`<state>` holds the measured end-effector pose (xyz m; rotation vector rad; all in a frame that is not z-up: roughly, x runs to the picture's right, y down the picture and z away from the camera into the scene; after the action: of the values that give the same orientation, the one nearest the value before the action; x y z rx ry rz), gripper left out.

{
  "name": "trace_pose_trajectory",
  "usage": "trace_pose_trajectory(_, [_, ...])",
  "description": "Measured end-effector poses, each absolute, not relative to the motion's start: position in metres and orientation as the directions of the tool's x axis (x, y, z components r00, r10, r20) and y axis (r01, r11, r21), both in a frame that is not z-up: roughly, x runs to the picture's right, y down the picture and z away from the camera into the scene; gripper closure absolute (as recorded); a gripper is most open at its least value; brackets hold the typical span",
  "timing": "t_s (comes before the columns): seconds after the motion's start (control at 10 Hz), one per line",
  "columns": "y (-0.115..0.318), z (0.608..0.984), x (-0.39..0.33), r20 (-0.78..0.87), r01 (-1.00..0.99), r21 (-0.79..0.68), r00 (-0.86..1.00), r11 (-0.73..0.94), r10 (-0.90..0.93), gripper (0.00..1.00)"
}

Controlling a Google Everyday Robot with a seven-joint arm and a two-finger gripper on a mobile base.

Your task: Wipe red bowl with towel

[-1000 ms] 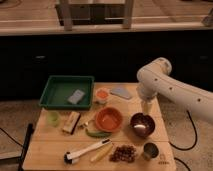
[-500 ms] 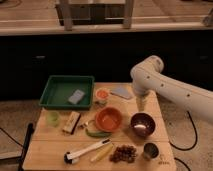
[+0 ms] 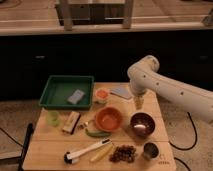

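Looks like a mock-kitchen lab: dark cabinets (image 3: 60, 55) under a pale countertop (image 3: 100, 29), black cable (image 3: 192, 135) on the floor, gripper (image 3: 138, 104) hovering over the light wooden table (image 3: 50, 150).

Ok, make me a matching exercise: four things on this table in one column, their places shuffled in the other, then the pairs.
1 red bowl
2 towel
3 grey-blue block
4 gripper

A inside the green tray
B just left of the dark bowl
C lying flat, right of the pale cup
D hanging between towel and dark bowl

Pairs: 1-B; 2-C; 3-A; 4-D.
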<state>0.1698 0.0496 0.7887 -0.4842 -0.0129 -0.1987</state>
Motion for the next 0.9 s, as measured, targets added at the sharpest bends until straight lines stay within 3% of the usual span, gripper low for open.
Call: trace_pose_trajectory(0.9, [0.045, 0.827, 0.165, 0.097, 0.232, -0.446, 0.973, 0.864, -0.211, 0.20])
